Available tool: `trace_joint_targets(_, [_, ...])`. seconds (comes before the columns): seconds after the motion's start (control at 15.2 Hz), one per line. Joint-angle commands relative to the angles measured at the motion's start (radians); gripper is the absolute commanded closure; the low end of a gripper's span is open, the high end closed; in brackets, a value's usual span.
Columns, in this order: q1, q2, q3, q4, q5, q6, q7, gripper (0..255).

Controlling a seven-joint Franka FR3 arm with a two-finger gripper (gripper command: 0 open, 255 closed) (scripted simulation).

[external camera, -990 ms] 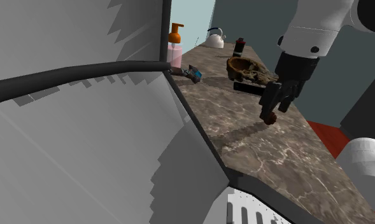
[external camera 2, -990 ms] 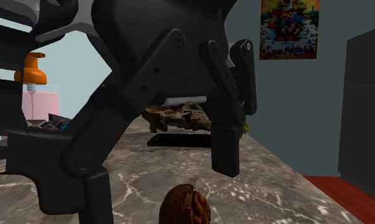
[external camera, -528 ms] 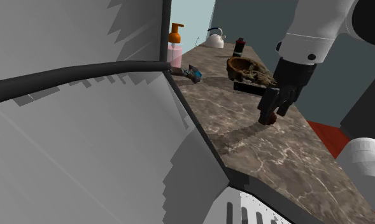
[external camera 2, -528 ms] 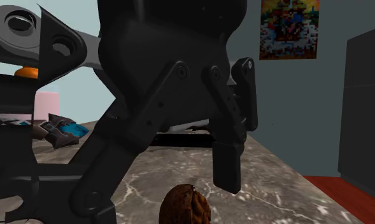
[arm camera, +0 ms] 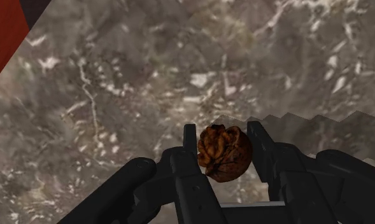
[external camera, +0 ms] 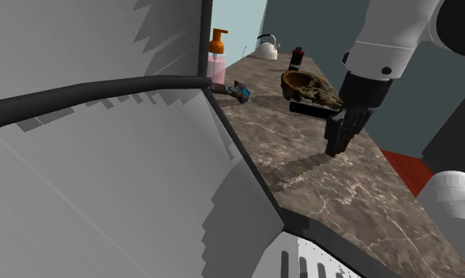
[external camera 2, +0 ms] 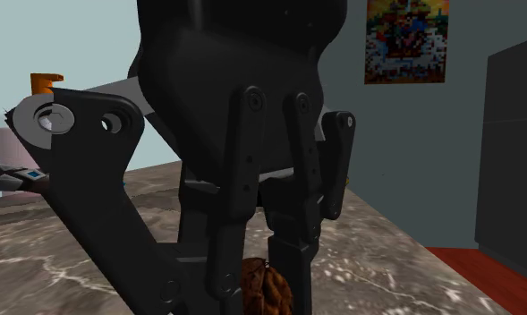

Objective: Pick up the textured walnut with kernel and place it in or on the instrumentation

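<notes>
The brown, wrinkled walnut [arm camera: 224, 153] rests on the marble counter [external camera: 333, 193] and sits clasped between my two black fingers [arm camera: 191, 143]. My gripper [arm camera: 224, 139] is shut on it. In the second exterior view the walnut [external camera 2: 267, 285] peeks out low between the closed fingers of the gripper [external camera 2: 259, 288]. In the shoulder view the gripper [external camera: 335, 145] reaches down to the counter near its right edge, hiding the walnut. The instrumentation [external camera: 305, 85], a brown lumpy piece on a black base, stands just beyond the gripper.
An orange-topped pink soap dispenser [external camera: 216, 55], a white kettle [external camera: 266, 47] and a dark bottle [external camera: 297, 57] stand at the counter's far end. A blue-grey tool [external camera: 234, 92] lies near the dispenser. A big grey structure [external camera: 104, 158] borders the counter's left; red floor [external camera: 404, 170] lies past its right edge.
The gripper came down over the walnut and its fingers, apart before, have closed onto it. The walnut has stayed where it was on the counter.
</notes>
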Motion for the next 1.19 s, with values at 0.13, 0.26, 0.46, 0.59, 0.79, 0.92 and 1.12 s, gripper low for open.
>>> trace_joint_targets(0.13, [0.000,0.000,0.000,0.000,0.000,0.000,0.000,255])
trace_joint_targets(0.26, [-0.001,0.003,-0.002,0.015,-0.003,-0.012,0.000,255])
trace_joint_targets(0.46, [-0.006,0.015,-0.009,0.062,-0.010,-0.046,0.001,255])
trace_joint_targets(0.59, [-0.008,0.024,-0.013,0.093,-0.014,-0.069,0.002,255])
trace_joint_targets(0.79, [-0.012,0.039,-0.019,0.142,-0.021,-0.104,0.003,255])
trace_joint_targets(0.92, [-0.015,0.049,-0.023,0.175,-0.025,-0.126,0.004,255])
trace_joint_targets(1.12, [-0.019,0.066,-0.028,0.226,-0.031,-0.161,0.006,255])
